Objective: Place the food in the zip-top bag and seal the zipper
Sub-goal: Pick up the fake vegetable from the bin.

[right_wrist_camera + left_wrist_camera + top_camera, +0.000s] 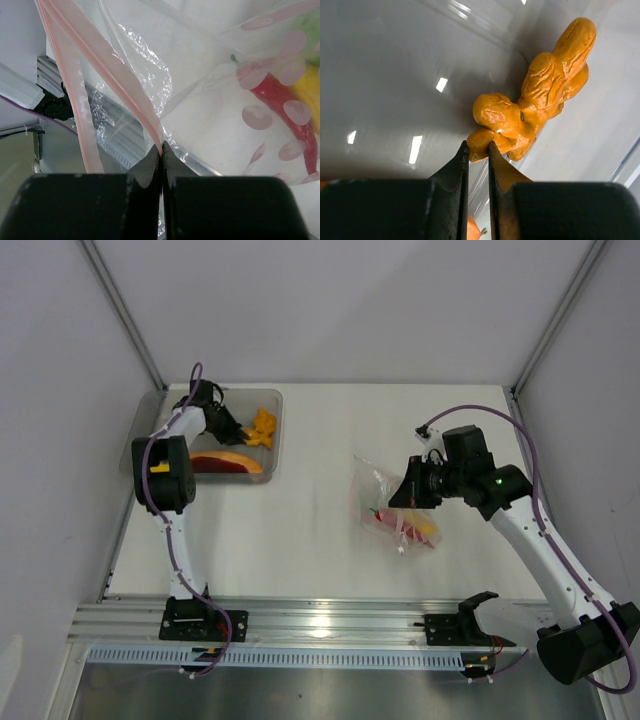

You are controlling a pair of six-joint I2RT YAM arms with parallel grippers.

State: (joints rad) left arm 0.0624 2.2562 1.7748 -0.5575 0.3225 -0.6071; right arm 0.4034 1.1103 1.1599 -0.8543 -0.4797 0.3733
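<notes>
White tabletop (320, 570) carries a grey translucent rectangular tray (280, 410) at far left and a clear crinkly zip-top bag (368, 480) at right. Overhead, the tray holds an orange-red slice (228, 463) and lumpy orange bits (262, 428). Only the right wrist view shows the right gripper (161, 147) clamped on the bag's pinkish-red zipper strip (120, 85), with 1 glossy red chili (280, 100) and a yellow piece (307, 92) inside. The left gripper (478, 148), fingers nearly together, nips 1 lobe of the orange bits.

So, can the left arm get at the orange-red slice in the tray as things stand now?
Probably yes, once it is free. The orange-red slice lies uncovered in the tray, beside the left gripper. But those jaws look pinched on the orange bits, so they must let go first.
</notes>
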